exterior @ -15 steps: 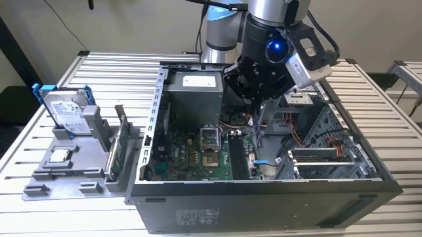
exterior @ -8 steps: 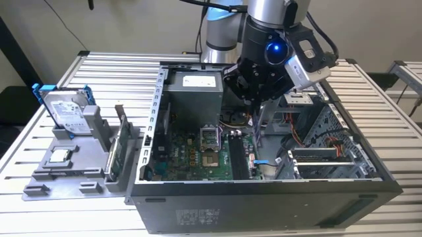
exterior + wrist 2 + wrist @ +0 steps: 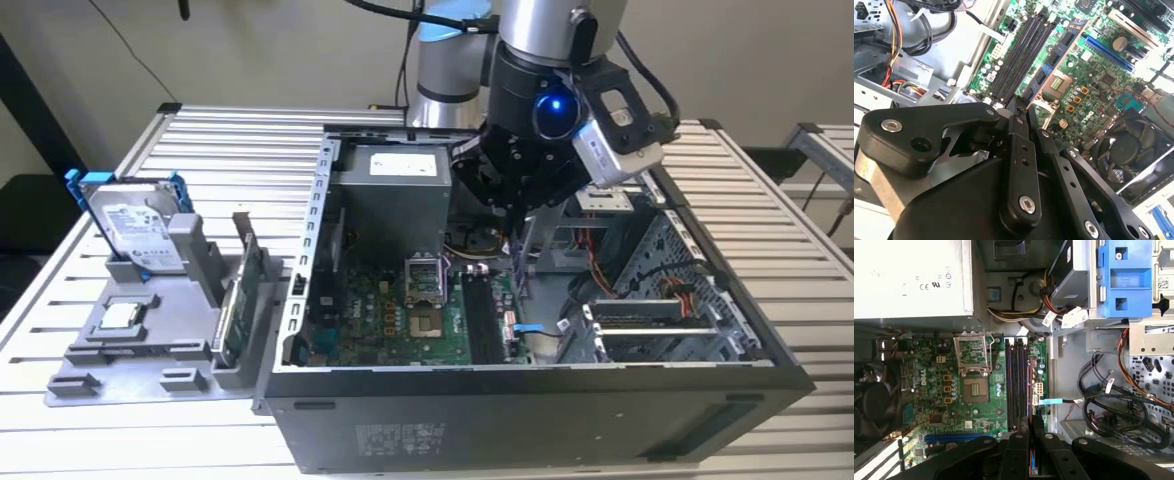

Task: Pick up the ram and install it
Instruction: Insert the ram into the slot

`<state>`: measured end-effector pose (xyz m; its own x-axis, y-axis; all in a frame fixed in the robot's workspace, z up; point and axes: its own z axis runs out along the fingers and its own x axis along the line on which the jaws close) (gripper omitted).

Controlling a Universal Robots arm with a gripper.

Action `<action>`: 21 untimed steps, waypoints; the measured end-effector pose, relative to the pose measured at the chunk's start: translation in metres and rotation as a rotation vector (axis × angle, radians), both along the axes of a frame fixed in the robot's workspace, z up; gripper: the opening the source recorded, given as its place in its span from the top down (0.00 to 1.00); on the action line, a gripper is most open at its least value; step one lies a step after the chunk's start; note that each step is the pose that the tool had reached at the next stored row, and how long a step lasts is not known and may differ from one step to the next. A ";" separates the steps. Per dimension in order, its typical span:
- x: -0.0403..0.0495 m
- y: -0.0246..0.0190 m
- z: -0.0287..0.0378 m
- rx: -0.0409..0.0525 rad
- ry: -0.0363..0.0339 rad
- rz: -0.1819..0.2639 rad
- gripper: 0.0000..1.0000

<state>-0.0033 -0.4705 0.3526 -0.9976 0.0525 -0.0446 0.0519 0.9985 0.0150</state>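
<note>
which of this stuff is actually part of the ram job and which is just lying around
In the job: the claw, shut on the ram; the memory slots on the motherboard; the open computer case.
Lying about: the hard drive, green circuit card and small square chip, all on the grey holder beside the case.

The gripper (image 3: 1015,111) is black with silver screw heads, and the ram (image 3: 522,255) pinched in it is dark. Below it the motherboard (image 3: 934,390) is green with orange specks, its memory slots (image 3: 1016,385) black, one long slot (image 3: 1106,51) blue. Well away from the gripper, the hard drive (image 3: 134,225) is silver with blue rails, on a grey fixture (image 3: 147,345) over a pale slat-striped table (image 3: 200,140)
</note>
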 end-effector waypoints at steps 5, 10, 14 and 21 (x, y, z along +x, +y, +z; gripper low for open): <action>0.0000 0.0006 -0.0038 -0.0001 0.0001 0.000 0.86; -0.0001 0.0022 -0.0072 0.0000 0.0000 0.001 0.86; 0.0000 0.0088 -0.0140 -0.0025 -0.0002 0.011 0.86; 0.0002 0.0159 -0.0243 -0.0025 -0.0009 0.017 0.86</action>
